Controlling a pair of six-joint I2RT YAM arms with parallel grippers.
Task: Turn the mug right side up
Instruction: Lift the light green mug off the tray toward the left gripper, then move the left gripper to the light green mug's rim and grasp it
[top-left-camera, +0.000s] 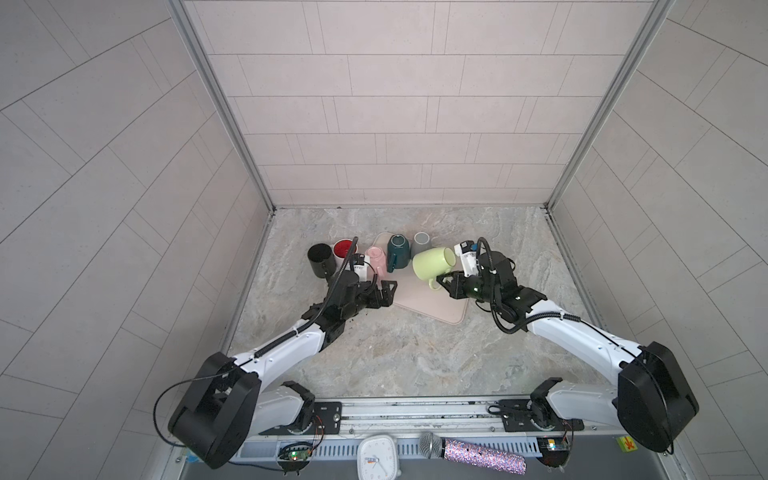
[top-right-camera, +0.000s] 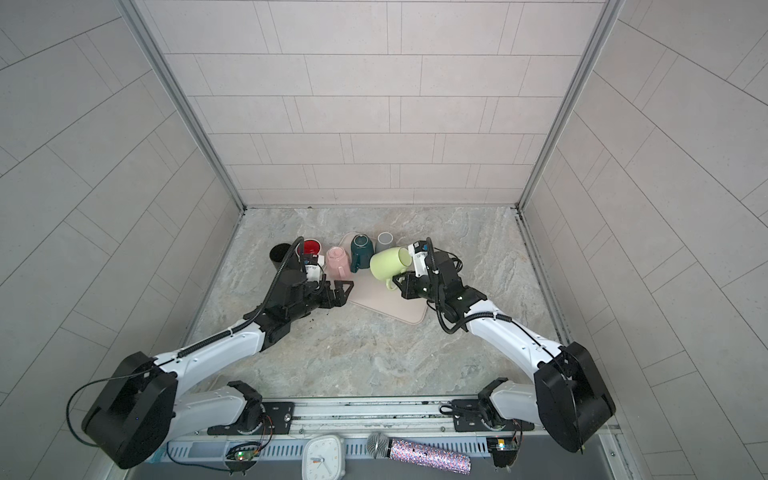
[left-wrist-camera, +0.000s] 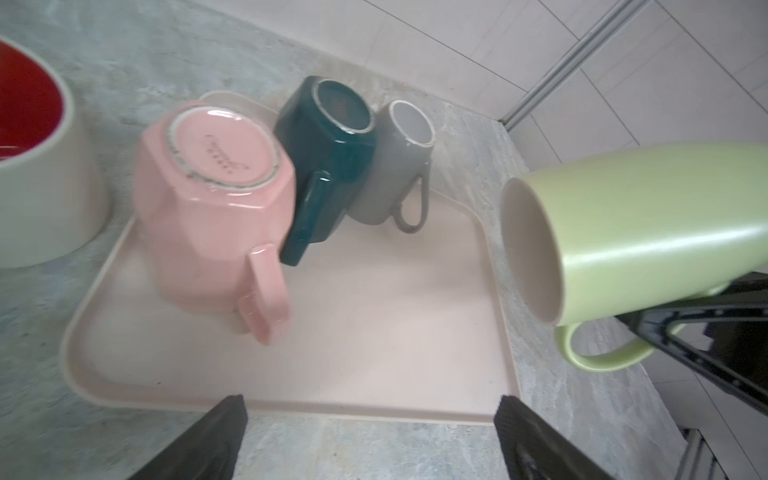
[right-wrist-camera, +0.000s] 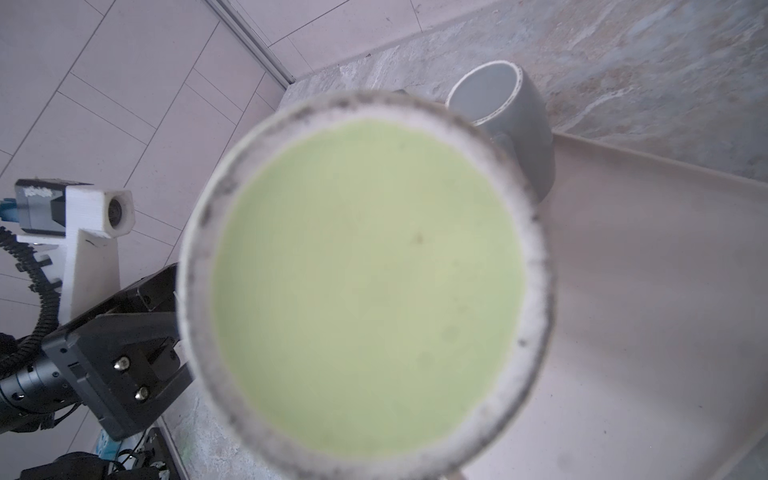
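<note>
Mid-frame, our left gripper (top-left-camera: 386, 293) hovers spread beside the pink tray (top-left-camera: 436, 313). Our right gripper (top-left-camera: 445, 284) pinches the handle of the lime-green mug (top-left-camera: 432, 262), sideways over the tray's right edge (mid-turn, we judge). Next we roll it mouth-up and set it down. Behind, the script on the pink mug (left-wrist-camera: 216, 208) base is unreadable.

Legible text: none for certain | pink mug (left-wrist-camera: 224, 154) underside: raised cursive maker's mark, possibly a brand name, too blurred to read | yellow sticker (top-left-camera: 626, 444): red symbol, unreadable | clock (top-left-camera: 378, 458): dial markings too small
</note>
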